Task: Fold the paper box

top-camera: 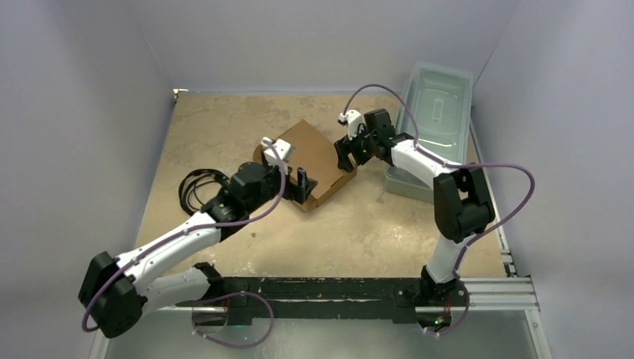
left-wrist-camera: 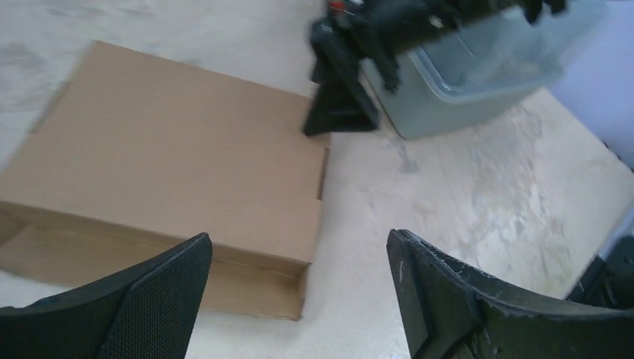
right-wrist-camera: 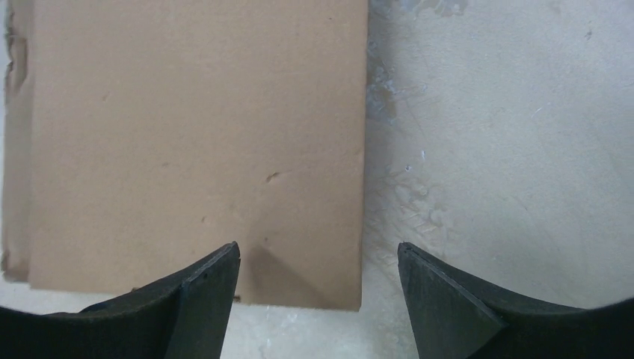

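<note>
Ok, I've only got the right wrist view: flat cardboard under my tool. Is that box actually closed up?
Observer: Not fully. The left wrist view shows the paper box as a shallow box, its lid flat but its near side still open.
Operator: Where's the left tool?
Observer: Overhead, the left tool is open at the box's near corner, not gripping it.
Operator: Anything off to my right?
Observer: A clear plastic bin stands just right of the box.
</note>
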Robot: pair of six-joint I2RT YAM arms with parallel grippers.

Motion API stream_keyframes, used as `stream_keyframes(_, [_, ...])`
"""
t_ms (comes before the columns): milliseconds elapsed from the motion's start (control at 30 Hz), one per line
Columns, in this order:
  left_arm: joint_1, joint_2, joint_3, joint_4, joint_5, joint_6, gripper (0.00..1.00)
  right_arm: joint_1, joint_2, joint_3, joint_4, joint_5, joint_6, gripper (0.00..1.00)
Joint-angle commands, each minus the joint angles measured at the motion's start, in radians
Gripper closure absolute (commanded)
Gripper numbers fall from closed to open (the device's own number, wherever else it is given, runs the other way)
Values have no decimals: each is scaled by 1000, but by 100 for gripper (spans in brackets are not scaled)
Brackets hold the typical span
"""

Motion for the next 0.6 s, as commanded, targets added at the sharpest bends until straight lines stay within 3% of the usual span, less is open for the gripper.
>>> stream_keyframes(0, [99,-82,-2,-109,-106,-43,11,7,-117,5,-43,2,-64,19])
stream_keyframes(200, [300,-18,84,-127,85,-65,9,8,-216,-11,-76,-71,-140,18])
stream_keyframes(433, [521,163,176,-56,335,-145,9,6,-387,-62,-129,-193,-278,18])
stream_keyframes(567, [612,270,226,-43,361,-155,9,8,-502,-114,-168,-298,-384,18])
